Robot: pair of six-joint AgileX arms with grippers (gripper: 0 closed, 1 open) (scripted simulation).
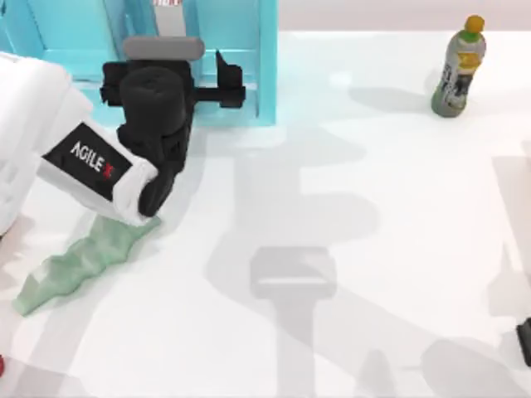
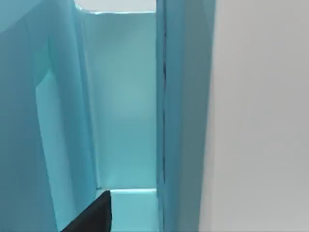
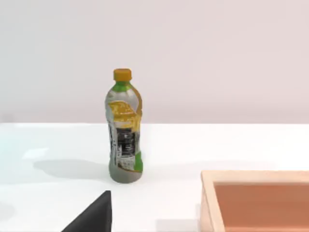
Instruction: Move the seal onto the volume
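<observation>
While the left gripper (image 1: 222, 83) hovers at the turquoise shelf unit (image 1: 249, 50), upper left of the frame — grip unreadable — seal and volume aren't visible; the right arm (image 1: 524, 342) sits parked lower right.

The left arm (image 1: 33, 124) is wearing a glossy white shell, with a black panel just behind the hand bearing "AGILE" in white lettering and a red mark. Its wrist and left hand (image 1: 217, 81) are showing matte black, topped by a grey bar.
</observation>
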